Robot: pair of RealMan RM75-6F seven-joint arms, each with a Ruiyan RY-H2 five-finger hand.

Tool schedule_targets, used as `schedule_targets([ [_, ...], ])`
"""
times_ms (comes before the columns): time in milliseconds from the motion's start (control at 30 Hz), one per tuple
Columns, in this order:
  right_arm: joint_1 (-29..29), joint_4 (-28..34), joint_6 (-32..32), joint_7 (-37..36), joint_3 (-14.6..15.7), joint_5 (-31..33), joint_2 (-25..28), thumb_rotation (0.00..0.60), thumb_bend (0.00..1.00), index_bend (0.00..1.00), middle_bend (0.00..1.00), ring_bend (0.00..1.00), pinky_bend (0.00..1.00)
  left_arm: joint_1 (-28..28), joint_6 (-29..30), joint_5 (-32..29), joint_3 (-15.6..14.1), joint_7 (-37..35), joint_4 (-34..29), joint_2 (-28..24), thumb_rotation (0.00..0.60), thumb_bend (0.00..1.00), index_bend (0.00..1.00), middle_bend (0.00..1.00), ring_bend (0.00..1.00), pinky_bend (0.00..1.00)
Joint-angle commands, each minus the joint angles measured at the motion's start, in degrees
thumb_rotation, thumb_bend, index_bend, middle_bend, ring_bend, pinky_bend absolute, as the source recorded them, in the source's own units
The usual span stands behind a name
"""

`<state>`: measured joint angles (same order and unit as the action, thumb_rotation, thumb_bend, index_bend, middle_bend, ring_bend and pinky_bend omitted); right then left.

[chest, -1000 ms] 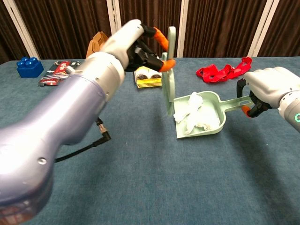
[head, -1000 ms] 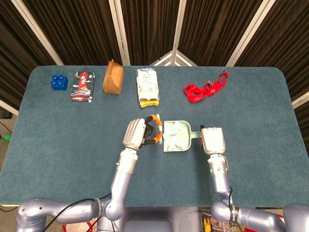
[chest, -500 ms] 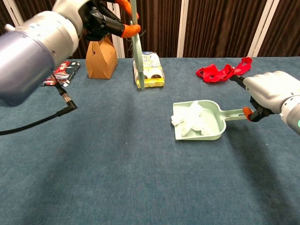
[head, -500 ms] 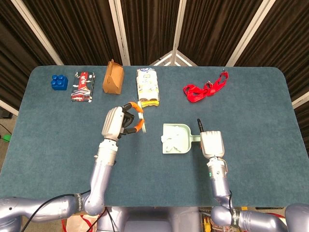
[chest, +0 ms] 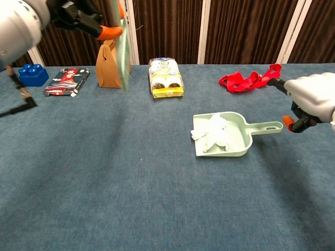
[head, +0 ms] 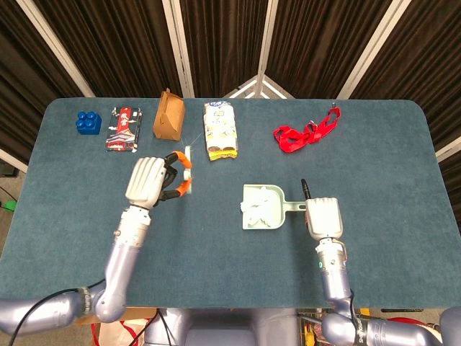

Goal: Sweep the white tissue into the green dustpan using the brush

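The green dustpan [head: 276, 218] [chest: 238, 130] lies flat at mid-table with the white tissue [head: 255, 209] [chest: 213, 132] crumpled inside it. My right hand [head: 324, 217] [chest: 314, 101] sits just past the tip of the dustpan handle [chest: 265, 127], a small gap away, holding nothing. My left hand [head: 148, 180] [chest: 68, 13] is raised on the left side and grips the pale green brush [head: 186, 156] [chest: 123, 47]. The brush hangs upright in front of the brown carton and looks blurred in the chest view.
Along the far edge lie a blue brick [head: 88, 122], a snack packet [head: 122, 128], a brown carton [head: 168, 115], a white-and-yellow pack [head: 220, 130] and a red strap [head: 306, 132]. A black cable [chest: 15, 99] trails at the left.
My left hand has carried the brush up and leftward, away from the dustpan mouth. My right hand has let go of the dustpan handle and drawn back to the right. The tissue stays in the pan.
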<state>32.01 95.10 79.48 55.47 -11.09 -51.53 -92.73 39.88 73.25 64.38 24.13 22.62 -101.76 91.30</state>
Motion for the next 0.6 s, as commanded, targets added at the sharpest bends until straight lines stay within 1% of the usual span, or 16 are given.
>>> schedule_targets([
  [33,-0.52,1.07,0.41,-0.44,0.20,-0.12,1.22,0.600,0.52,0.00,0.85,0.84,0.80,-1.35,-0.68,3.66,-3.98,3.26,2.58,-4.76,0.600,0.48,0.78,1.00,1.00,1.00],
  [133,-0.84,1.83,0.42,-0.96,0.27,-0.04,2.32,0.600,0.52,0.00,0.85,0.84,0.80,-1.90,-1.71,6.47,-6.89,5.47,4.77,-8.31,0.600,0.48,0.78,1.00,1.00,1.00],
  [233,-1.11,2.43,0.42,-1.49,0.44,0.06,2.79,0.600,0.52,0.00,0.85,0.84,0.80,-2.24,-2.69,8.47,-9.52,7.77,7.05,-10.59,0.600,0.48,0.77,1.00,1.00,1.00],
  [267,-1.15,2.56,0.40,-1.60,0.57,0.01,2.88,0.600,0.52,0.00,0.85,0.84,0.80,-2.18,-3.45,8.95,-10.71,9.59,7.86,-11.36,0.600,0.47,0.77,1.00,1.00,1.00],
  [300,-1.18,2.63,0.36,-1.68,0.67,0.02,2.91,0.600,0.52,0.00,0.85,0.84,0.80,-2.03,-4.16,9.35,-11.69,11.41,8.43,-11.95,0.600,0.42,0.74,0.99,1.00,1.00],
  [333,-1.23,2.67,0.34,-1.75,0.78,0.08,2.91,0.600,0.52,0.00,0.85,0.84,0.80,-1.84,-4.91,9.80,-12.68,13.31,8.92,-12.53,0.600,0.35,0.69,0.96,0.99,1.00],
  [367,-1.32,2.65,0.36,-1.81,0.96,0.09,2.88,0.600,0.52,0.00,0.85,0.84,0.80,-1.67,-5.58,10.17,-13.59,15.12,9.29,-13.03,0.600,0.23,0.61,0.90,0.97,1.00],
  [400,-1.38,2.54,0.39,-1.73,1.18,0.10,2.89,0.600,0.52,0.00,0.85,0.83,0.80,-1.55,-6.15,10.32,-14.50,17.34,9.70,-13.42,0.600,0.12,0.51,0.80,0.92,1.00],
  [433,-1.39,2.49,0.39,-1.65,1.24,0.18,2.92,0.600,0.52,0.00,0.85,0.83,0.80,-1.52,-6.55,10.15,-15.00,18.47,9.74,-13.55,0.600,0.05,0.40,0.69,0.86,0.98],
  [467,-1.40,2.47,0.42,-1.69,1.24,0.19,2.96,0.600,0.52,0.00,0.85,0.83,0.80,-1.55,-6.93,9.70,-15.33,19.14,9.54,-13.60,0.600,0.02,0.33,0.59,0.80,0.95],
  [533,-1.37,2.49,0.49,-1.82,1.14,0.10,3.19,0.600,0.52,0.00,0.85,0.82,0.80,-1.62,-7.52,8.71,-15.70,19.71,8.73,-13.64,0.600,0.00,0.18,0.39,0.67,0.85],
  [567,-1.36,2.56,0.52,-1.89,1.06,0.12,3.32,0.600,0.52,0.00,0.85,0.81,0.80,-1.68,-7.50,8.47,-15.76,19.78,8.44,-13.57,0.600,0.00,0.13,0.32,0.62,0.80],
  [600,-1.37,2.63,0.56,-1.98,0.99,0.10,3.46,0.600,0.52,0.00,0.85,0.81,0.80,-1.76,-7.50,8.19,-15.83,19.78,8.12,-13.51,0.600,0.00,0.10,0.27,0.59,0.77],
])
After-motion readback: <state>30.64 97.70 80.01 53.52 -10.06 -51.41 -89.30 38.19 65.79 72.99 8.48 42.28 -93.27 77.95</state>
